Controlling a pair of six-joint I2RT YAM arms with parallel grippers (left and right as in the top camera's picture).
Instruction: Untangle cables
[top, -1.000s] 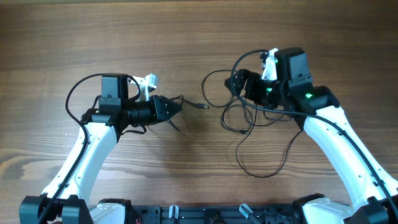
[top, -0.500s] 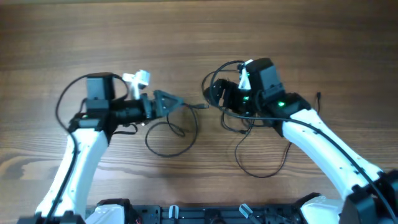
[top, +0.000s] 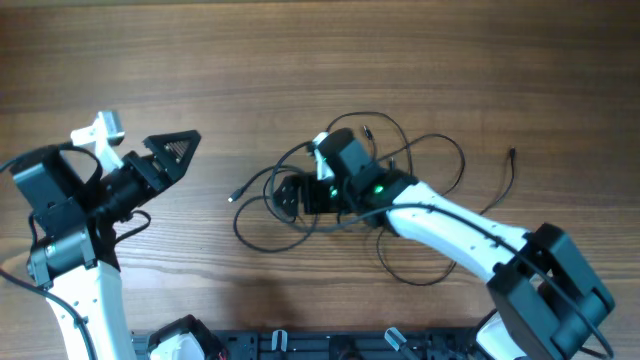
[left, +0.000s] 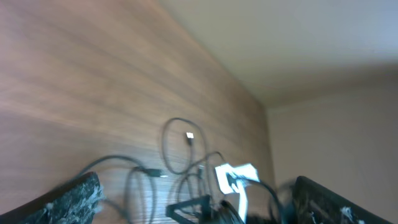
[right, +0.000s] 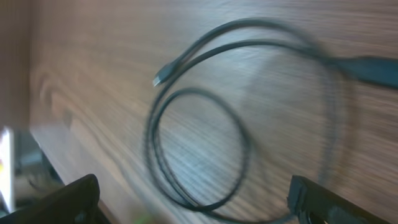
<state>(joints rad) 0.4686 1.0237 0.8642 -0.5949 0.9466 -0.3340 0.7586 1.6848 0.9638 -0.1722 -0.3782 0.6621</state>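
The cables (top: 420, 165) are thin black wires lying in loose overlapping loops across the middle of the wooden table (top: 320, 60), with one plug end (top: 232, 197) at the left and another (top: 511, 153) at the right. My right gripper (top: 281, 196) hovers open just above the left loops. In the right wrist view a double cable loop (right: 186, 118) and a plug tip (right: 158, 80) lie ahead of the gripper (right: 193, 190), and nothing is between its fingers. My left gripper (top: 186, 150) is open, empty and raised, well to the left of the cables (left: 177, 146).
The right arm (top: 450, 225) reaches from the lower right across part of the cable pile and hides the loops under it. The left arm (top: 70, 220) stands at the far left edge. A black rail (top: 330, 345) runs along the table's near edge.
My left gripper opened, let go of a cable and drew back to the left and up. The right arm swung left to the table's middle, and the cables now lie spread wider.
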